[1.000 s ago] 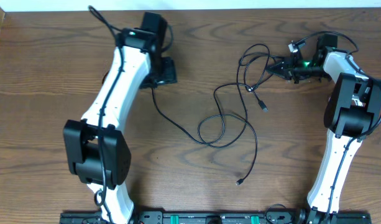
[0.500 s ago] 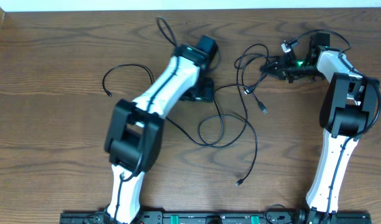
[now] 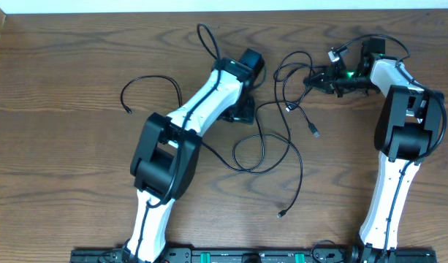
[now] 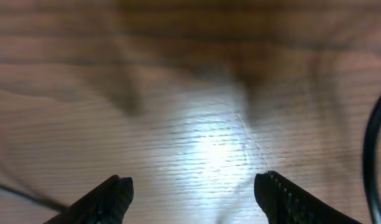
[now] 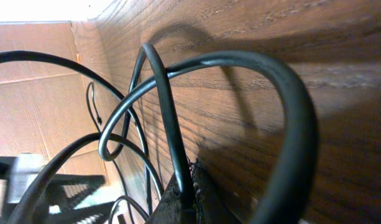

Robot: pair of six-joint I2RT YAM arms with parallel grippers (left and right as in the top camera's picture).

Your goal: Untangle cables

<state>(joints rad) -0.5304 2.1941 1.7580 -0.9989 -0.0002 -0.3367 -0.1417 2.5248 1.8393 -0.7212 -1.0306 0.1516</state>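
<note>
Several thin black cables (image 3: 262, 150) lie in a loose tangle at mid-table, with loops rising toward the back (image 3: 291, 69). One plug (image 3: 314, 132) lies to the right and another (image 3: 281, 214) near the front. A separate black cable (image 3: 152, 84) curls on the left. My left gripper (image 3: 243, 112) hovers at the tangle's left edge. It is open in the left wrist view (image 4: 193, 186), with only bare wood between its fingers (image 4: 109, 198). My right gripper (image 3: 316, 79) is at the back right. Its jaws (image 5: 191, 173) are shut on a black cable (image 5: 168, 112).
A cable strand (image 4: 370, 146) runs along the right edge of the left wrist view. A cardboard wall (image 5: 41, 81) stands beyond the table's left edge. The thick cords of both arms arch above the wrists (image 3: 207, 40).
My left arm has swung right from the back left to the tangle's edge, uncovering the separate cable on the left. My right gripper has shifted slightly left with its cable, and the nearby plug slid.
</note>
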